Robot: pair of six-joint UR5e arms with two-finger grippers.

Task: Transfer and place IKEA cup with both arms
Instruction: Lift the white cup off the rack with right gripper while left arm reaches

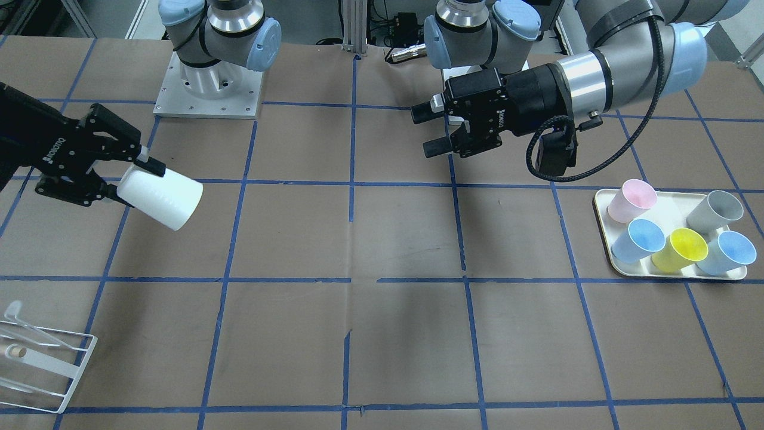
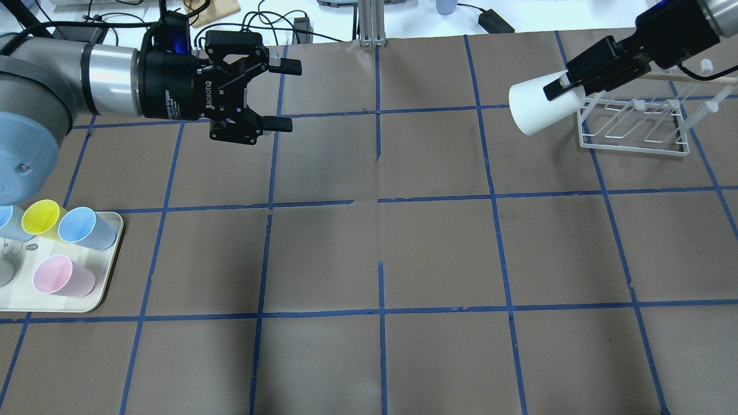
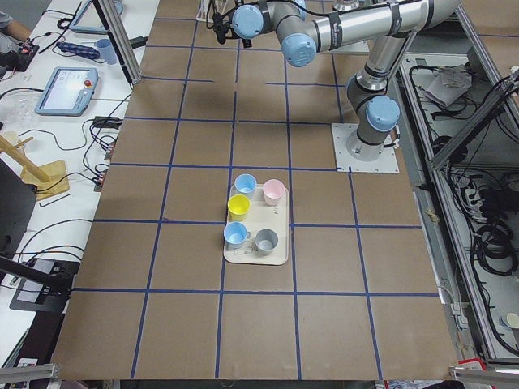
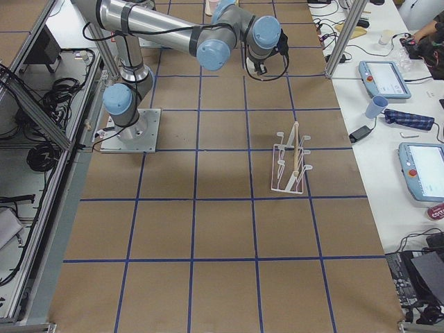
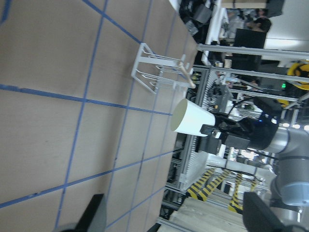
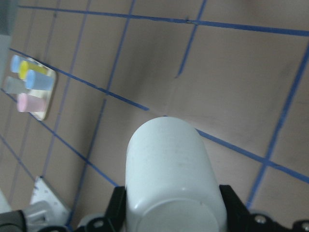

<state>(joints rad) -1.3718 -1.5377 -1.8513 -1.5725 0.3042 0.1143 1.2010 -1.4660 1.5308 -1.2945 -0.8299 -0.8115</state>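
The white IKEA cup (image 1: pixel 164 198) lies on its side in the air, held by its base in my right gripper (image 1: pixel 136 182), which is shut on it. In the overhead view the cup (image 2: pixel 536 106) hangs at the far right, its mouth towards the table's middle, with the right gripper (image 2: pixel 554 93) behind it. The right wrist view shows the cup (image 6: pixel 169 169) between the fingers (image 6: pixel 117 209). My left gripper (image 2: pixel 282 95) is open and empty, well apart from the cup, and faces it (image 5: pixel 193 118). It also shows in the front view (image 1: pixel 433 128).
A cream tray (image 2: pixel 109 271) holds pink, yellow, grey and blue cups at the robot's left; it also shows in the front view (image 1: pixel 601 206). A white wire rack (image 2: pixel 634 124) with a wooden peg stands under the right arm, also in the front view (image 1: pixel 42 358).
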